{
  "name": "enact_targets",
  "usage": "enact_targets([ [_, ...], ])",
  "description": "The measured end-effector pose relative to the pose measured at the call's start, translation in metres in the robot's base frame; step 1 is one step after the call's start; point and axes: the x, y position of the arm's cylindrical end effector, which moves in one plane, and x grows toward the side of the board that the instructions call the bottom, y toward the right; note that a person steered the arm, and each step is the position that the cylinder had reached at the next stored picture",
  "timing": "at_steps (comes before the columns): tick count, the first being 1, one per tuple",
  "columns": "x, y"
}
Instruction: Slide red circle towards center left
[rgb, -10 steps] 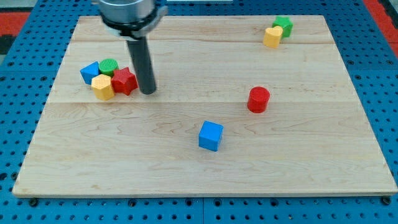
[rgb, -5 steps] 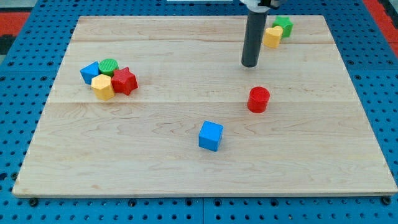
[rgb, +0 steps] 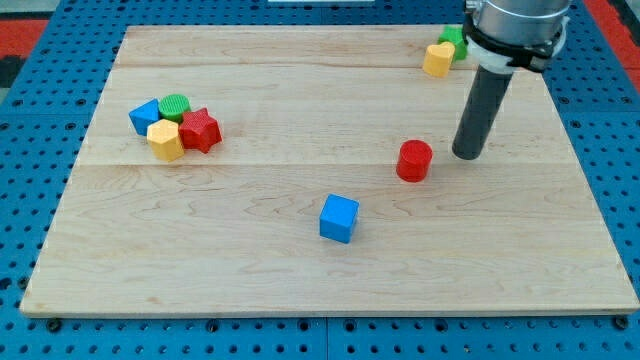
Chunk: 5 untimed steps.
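Observation:
The red circle (rgb: 414, 160) stands on the wooden board (rgb: 300, 250), right of centre. My tip (rgb: 467, 154) rests on the board just to the right of it, a small gap apart. The rod rises up to the view's top right.
A blue cube (rgb: 339, 218) lies below and left of the red circle. At the view's left sits a cluster: a blue block (rgb: 145, 116), a green circle (rgb: 175, 105), a yellow hexagon (rgb: 165, 140) and a red star (rgb: 200, 130). A yellow block (rgb: 437, 60) and a green block (rgb: 456, 38) sit at top right.
My tip has swept from beside the left cluster across the board's top to the right side of the red circle. The red circle has not moved.

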Motion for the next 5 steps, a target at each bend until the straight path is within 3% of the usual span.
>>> enact_targets([
  [2, 0.005, -0.141],
  [3, 0.025, -0.111],
  [4, 0.028, -0.166],
  [5, 0.005, -0.253],
])
